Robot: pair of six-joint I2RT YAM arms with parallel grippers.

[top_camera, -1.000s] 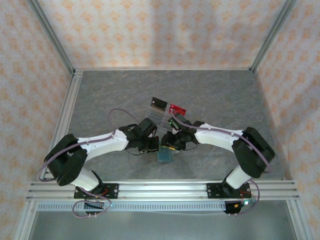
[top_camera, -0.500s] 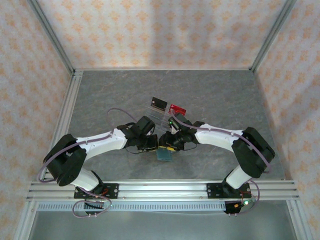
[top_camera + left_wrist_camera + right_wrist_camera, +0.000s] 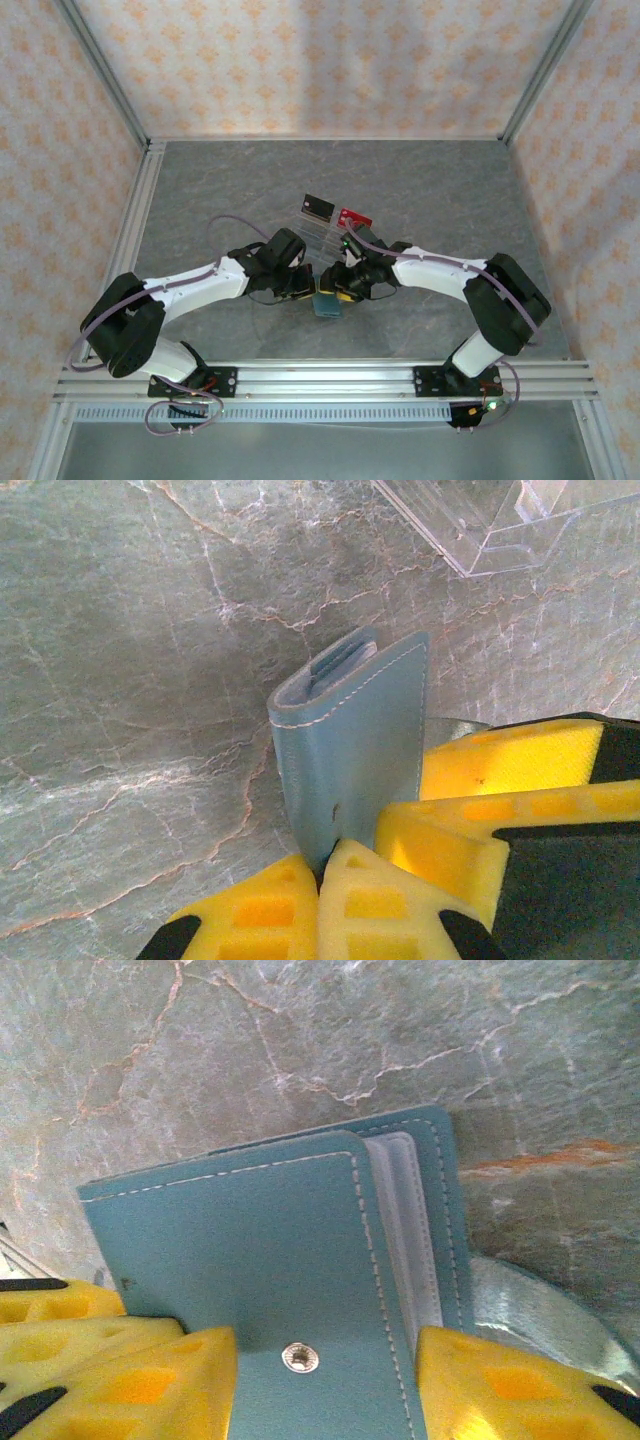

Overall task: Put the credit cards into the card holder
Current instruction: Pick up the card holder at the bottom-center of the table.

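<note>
Both tools met on the small flat teal-blue folding card holder (image 3: 327, 303), which sat between them just ahead of their fingertips on the grey marbled tabletop (image 3: 200, 190). The left gripper (image 3: 308, 290) was clamped on it. In its wrist view, the two yellow pads of the left gripper (image 3: 322, 875) met on the holder's near corner, and the card holder (image 3: 350, 740) rose away from them towards the clear plastic rack (image 3: 480, 520). The right gripper (image 3: 325, 1360) had its pads spread to less than the holder's width, one over the front cover and one by the open edge, and it was still opening, not gripping it crosswise. The small metal clasp (image 3: 300, 1357) lay midway between those pads. The flap stood slightly ajar along the side by the right-hand pad, where paler inner layers showed.

Neither card was in the holder yet. The thin black rectangular card (image 3: 318, 208) and the thin red rectangular card (image 3: 353, 217) stood at the far side of the clear plastic rack (image 3: 325, 238), beyond both tools and away from the arm bases. The red card lay nearly straight ahead of the right gripper. The black card was ahead of the gap between the two tools, slightly nearer the left. I judged that the holder would need to be spread open first. One tool would then have to let go and reach forward over the rack, and the right one seemed better placed for the red card.
</note>
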